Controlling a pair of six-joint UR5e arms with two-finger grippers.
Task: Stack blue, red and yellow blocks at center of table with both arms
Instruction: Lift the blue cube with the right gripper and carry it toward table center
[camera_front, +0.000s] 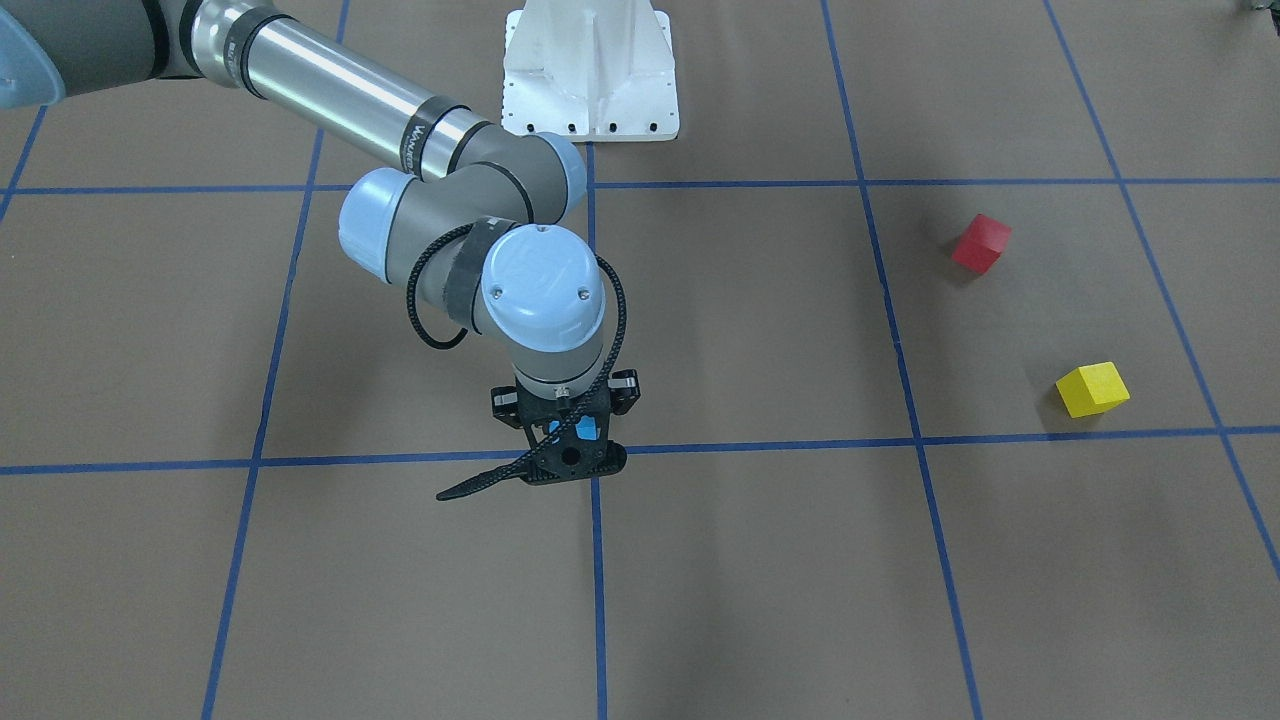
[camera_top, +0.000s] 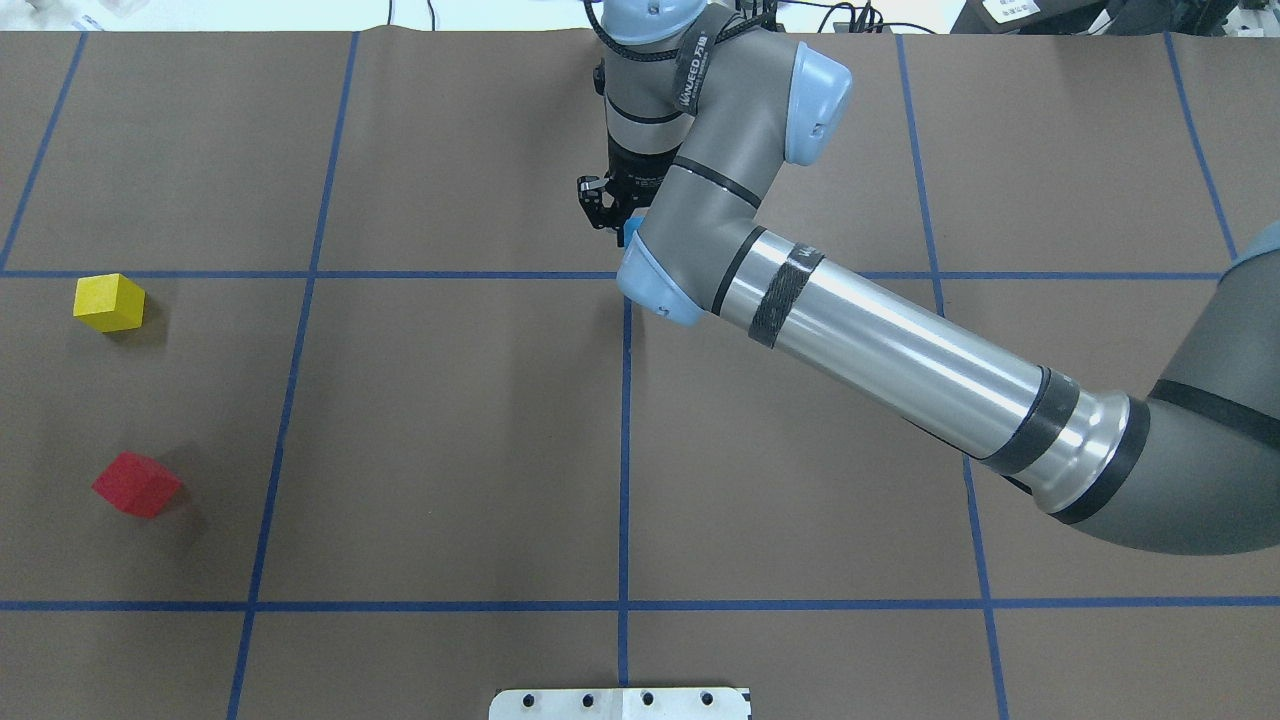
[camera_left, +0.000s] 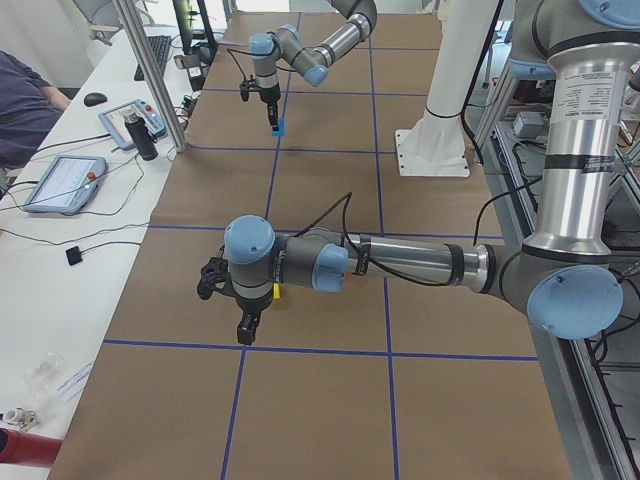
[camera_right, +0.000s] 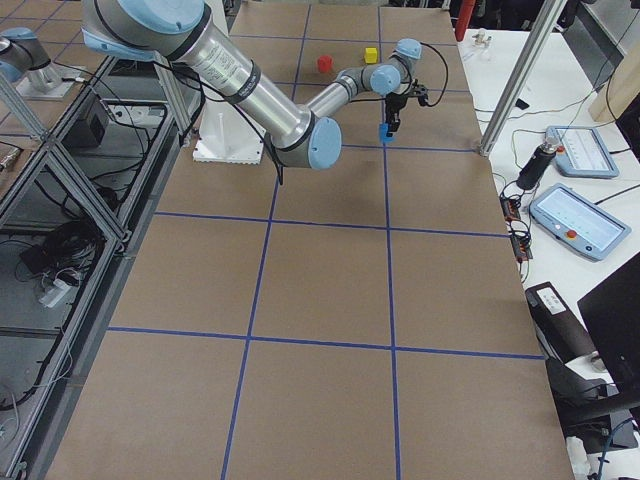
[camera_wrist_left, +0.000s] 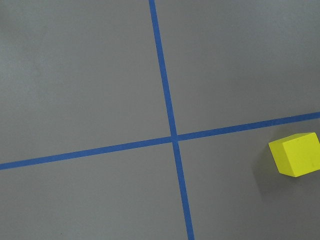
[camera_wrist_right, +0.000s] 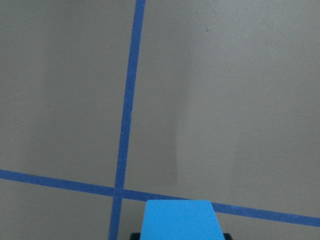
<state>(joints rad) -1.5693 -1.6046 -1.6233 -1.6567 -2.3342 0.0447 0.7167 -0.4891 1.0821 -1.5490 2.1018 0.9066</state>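
Surface: matte brown table (camera_front: 750, 330), ruled into large squares by thin blue tape. The white pedestal (camera_front: 590, 70) stands at the robot's edge.
Blue: the blue block (camera_front: 586, 430) is a light-blue, flat-faced cube. It is pinched between the fingers of the right gripper (camera_front: 572, 455), at the tape crossing straight out from the pedestal. Its underside is clear of the table.
Right arm: the right arm (camera_top: 900, 350) reaches in low across the table, with its wrist pointing straight down.
Red: the red block (camera_front: 981, 243) sits on the robot's left side, turned corner-on to the grid and inside a square, off the tape.
Yellow: the yellow block (camera_front: 1093, 389) lies apart from the red block and farther from the robot, near a tape line on its far side.
Left arm: the left gripper (camera_left: 242, 320) hangs over the table close by the yellow block. Whether its fingers are spread or pressed together cannot be told.
Open room: brown surface shows on every side of the crossing. Both loose cubes lie well apart from it, one grid line over.
Edges: a metal post (camera_left: 150, 70) stands at the operators' edge. Beyond it, control pendants (camera_left: 60, 182) lie on a white bench (camera_left: 60, 250).
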